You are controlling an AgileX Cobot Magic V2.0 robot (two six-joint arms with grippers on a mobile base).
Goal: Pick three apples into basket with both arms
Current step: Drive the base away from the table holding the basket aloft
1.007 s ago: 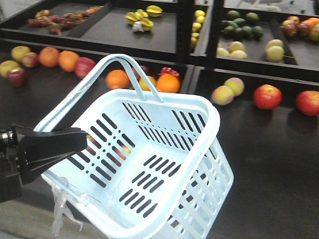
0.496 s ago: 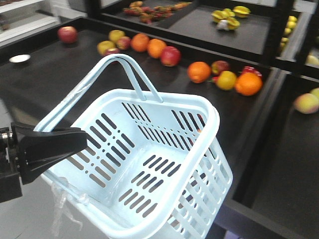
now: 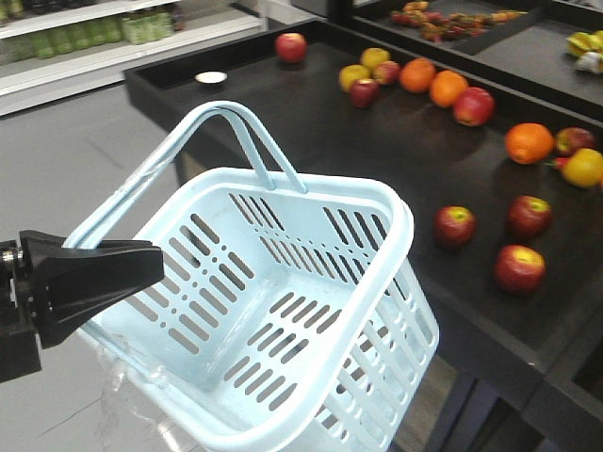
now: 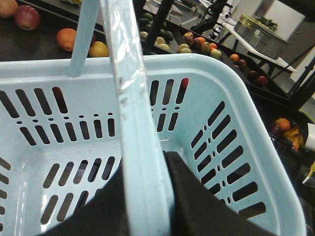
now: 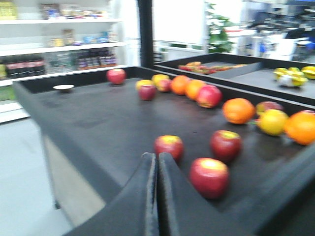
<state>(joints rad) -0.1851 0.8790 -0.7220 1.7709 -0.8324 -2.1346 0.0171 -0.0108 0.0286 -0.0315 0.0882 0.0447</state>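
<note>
So, bearing: in the right wrist view the nearest apple [image 5: 169,147] lies at 1 o'clock just past the tips of the right jaws. A second apple [image 5: 226,144] is at 2 o'clock and a third apple [image 5: 209,176] at 4 o'clock, nearer the rim.
Right jaws: pressed together and holding nothing. I'd have to open them before going down.
Left jaws: clamped on one hoop handle [image 4: 132,98] of the basket [image 3: 358,186], so I judge the right arm the one free to pick.
Basket: held tilted in the air beside the desk's near edge, at 9 o'clock of the apples in the front view. I see no fruit inside.
Axis: the apples are round with their yellowish stem ends up, so there is no long axis to line up on.
Desk [image 5: 98,123]: dark and flat, with a raised rim along its edges.
Room: the three apples stand apart from one another, and the oranges [image 3: 529,142] are well off at 12 o'clock.
</note>
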